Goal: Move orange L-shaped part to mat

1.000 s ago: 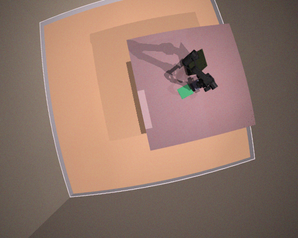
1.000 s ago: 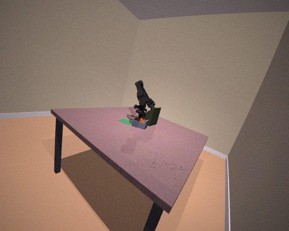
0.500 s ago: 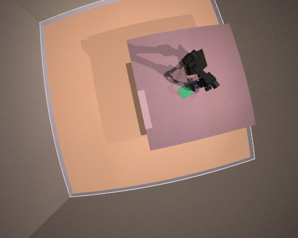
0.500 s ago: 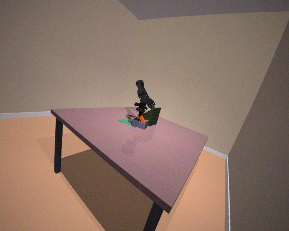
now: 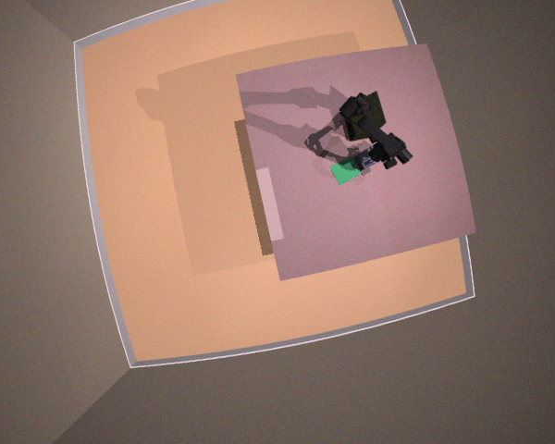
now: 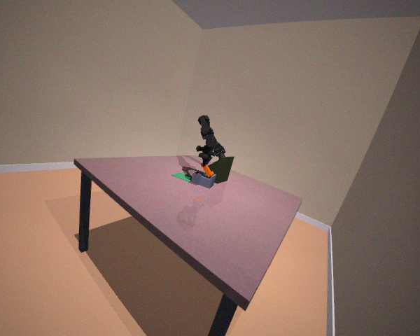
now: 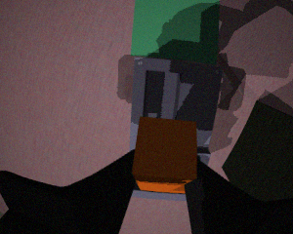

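Beige-walled room, mauve table, gripper pinching orange part over grey tray

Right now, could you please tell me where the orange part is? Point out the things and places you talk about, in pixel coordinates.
In the exterior view, the orange part [image 6: 207,169] [image 7: 166,148] is tilted in the pincer [image 6: 204,164] [image 7: 161,159], above the grey tray [image 6: 202,180] [image 7: 139,90], right of the green mat [image 6: 181,176] [image 7: 178,26].

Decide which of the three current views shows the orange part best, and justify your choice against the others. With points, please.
The exterior view: the orange part [image 6: 207,169] [image 7: 165,148] appears there side-on, tilted above the grey tray [image 6: 201,180] [image 7: 139,88]. The wrist view shows one end close up between the fingers, hiding its slant. In the top view, no orange is visible.
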Tool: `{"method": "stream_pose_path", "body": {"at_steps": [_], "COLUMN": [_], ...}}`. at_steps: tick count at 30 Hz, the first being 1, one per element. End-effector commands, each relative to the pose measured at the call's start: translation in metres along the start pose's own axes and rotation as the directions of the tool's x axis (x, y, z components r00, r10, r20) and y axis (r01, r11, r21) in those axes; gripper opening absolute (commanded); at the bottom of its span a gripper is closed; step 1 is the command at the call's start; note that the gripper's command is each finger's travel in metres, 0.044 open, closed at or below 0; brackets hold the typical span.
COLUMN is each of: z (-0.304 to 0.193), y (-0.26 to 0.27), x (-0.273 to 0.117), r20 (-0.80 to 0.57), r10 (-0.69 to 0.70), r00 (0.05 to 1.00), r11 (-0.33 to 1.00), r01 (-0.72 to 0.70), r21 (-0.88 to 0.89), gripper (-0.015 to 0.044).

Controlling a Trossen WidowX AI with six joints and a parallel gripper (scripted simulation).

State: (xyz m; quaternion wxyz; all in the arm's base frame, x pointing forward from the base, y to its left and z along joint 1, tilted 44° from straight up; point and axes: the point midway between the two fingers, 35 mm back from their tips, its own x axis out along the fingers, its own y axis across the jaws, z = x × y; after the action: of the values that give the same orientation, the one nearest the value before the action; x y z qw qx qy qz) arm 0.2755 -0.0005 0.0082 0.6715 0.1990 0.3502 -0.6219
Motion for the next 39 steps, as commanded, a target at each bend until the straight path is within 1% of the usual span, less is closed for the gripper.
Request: {"method": "stream_pose_path", "body": {"at_steps": [1, 7, 17, 39], "z": [-0.001, -0.001, 0.002, 0.1], "y": [0.002, 0.002, 0.001, -0.008], "x": [-0.008, -0.018, -0.02, -0.015], "r20": [-0.006, -0.006, -0.006, -0.001], "r10": [0.007, 0.007, 0.007, 0.006], "r00": [1.0, 1.0, 1.0, 1.0], "r11": [1.0, 1.0, 1.0, 1.0], "r01": [-0.007, -0.007, -0.007, -0.006], "r21": [0.005, 0.005, 0.004, 0.005], "gripper": [0.0, 0.0, 0.0, 0.0]}}
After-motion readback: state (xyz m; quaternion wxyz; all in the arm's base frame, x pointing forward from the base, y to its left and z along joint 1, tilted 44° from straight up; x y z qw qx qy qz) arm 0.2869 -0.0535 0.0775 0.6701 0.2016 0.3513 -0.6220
